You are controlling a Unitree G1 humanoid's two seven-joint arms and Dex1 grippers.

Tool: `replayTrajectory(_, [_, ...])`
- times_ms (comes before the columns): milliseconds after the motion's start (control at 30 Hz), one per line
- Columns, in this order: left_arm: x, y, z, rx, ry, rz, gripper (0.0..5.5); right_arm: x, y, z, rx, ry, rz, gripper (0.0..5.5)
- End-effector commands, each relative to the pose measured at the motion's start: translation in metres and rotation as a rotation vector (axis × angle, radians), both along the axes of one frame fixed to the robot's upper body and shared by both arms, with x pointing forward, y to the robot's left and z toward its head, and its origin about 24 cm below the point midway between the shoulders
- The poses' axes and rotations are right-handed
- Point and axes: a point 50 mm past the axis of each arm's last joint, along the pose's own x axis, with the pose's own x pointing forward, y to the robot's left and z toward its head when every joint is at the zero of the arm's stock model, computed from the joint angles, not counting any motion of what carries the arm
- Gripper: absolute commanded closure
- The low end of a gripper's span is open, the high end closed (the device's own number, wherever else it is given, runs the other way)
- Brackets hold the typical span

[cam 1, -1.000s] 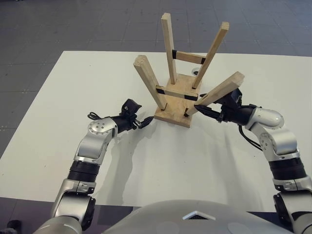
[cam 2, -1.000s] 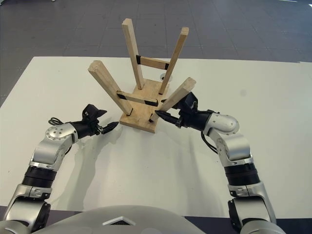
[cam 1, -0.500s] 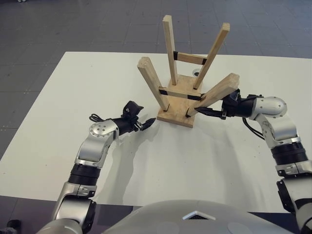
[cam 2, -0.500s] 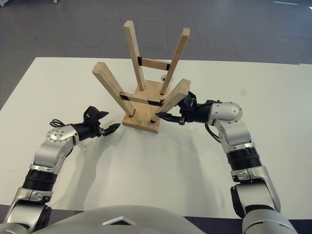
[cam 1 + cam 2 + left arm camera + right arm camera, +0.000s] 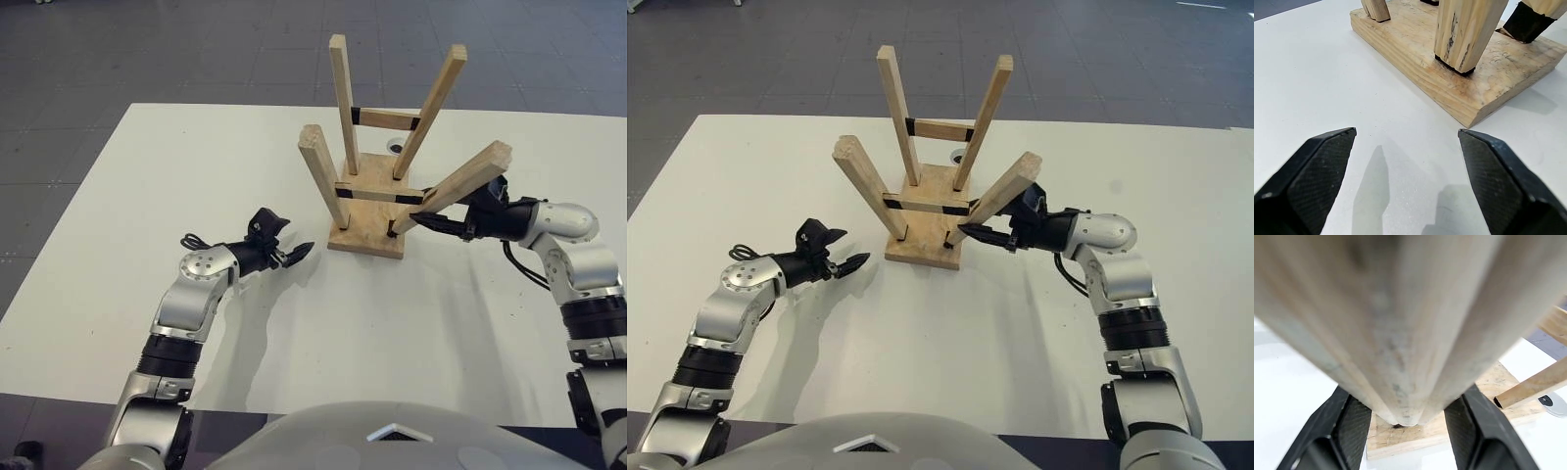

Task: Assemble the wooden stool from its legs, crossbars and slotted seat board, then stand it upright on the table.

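Although the stool (image 5: 377, 166) looks almost put together, it stands upside down, so the last part of the task is not yet done. Its seat board (image 5: 367, 233) lies flat on the white table (image 5: 196, 157), near the middle and toward the far edge. All four legs rise from the board and splay outward: two far ones (image 5: 343, 98) point almost straight up, the near left leg (image 5: 321, 176) leans toward the robot's left, and the near right leg (image 5: 465, 181) leans low toward its right. One crossbar (image 5: 387, 118) joins the far pair partway up, and another (image 5: 377, 193) joins the near pair close to the board. No loose parts lie on the table.

The right tool (image 5: 431, 219) clasps the near right leg just above the board; its wrist view shows a dark finger (image 5: 1347, 431) pressed on each side of the wood. The left tool (image 5: 297, 255) hovers just over the table with its fingers spread wide and nothing between them, near the board's left edge but apart from it.

By my reading, the joining is not yet complete. What remains is to seat the near right leg fully in the board, then turn the stool over and set it on its four legs.
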Motion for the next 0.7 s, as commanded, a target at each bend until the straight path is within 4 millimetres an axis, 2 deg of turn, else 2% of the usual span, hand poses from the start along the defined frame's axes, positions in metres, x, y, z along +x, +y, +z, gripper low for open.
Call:
replayTrajectory(33, [0.000, -0.001, 0.001, 0.006, -0.001, -0.008, 1.64, -0.018, 0.000, -0.015, -0.073, 0.081, 0.021, 3.47])
replayTrajectory(100, [0.000, 0.000, 0.001, 0.003, 0.001, -0.007, 1.64, -0.022, 0.003, -0.026, -0.111, 0.077, 0.031, 3.47])
replayTrajectory(267, [0.003, 0.000, 0.003, 0.007, -0.002, -0.014, 1.64, -0.028, -0.005, -0.051, -0.277, 0.035, 0.063, 3.47])
replayTrajectory(400, [0.005, 0.002, 0.004, 0.009, -0.006, -0.009, 1.64, -0.045, -0.002, -0.076, -0.206, 0.209, 0.100, 3.47])
replayTrajectory(533, [0.005, 0.001, 0.004, 0.004, -0.002, -0.007, 1.64, -0.056, 0.002, -0.080, -0.097, 0.351, 0.112, 3.47])
replayTrajectory(600, [0.005, 0.003, 0.004, 0.006, -0.002, -0.003, 1.64, -0.059, 0.003, -0.075, -0.062, 0.397, 0.125, 3.47])
replayTrajectory(700, [0.008, 0.007, 0.005, 0.013, -0.010, 0.016, 1.64, -0.057, 0.000, -0.068, -0.106, 0.375, 0.138, 3.47])
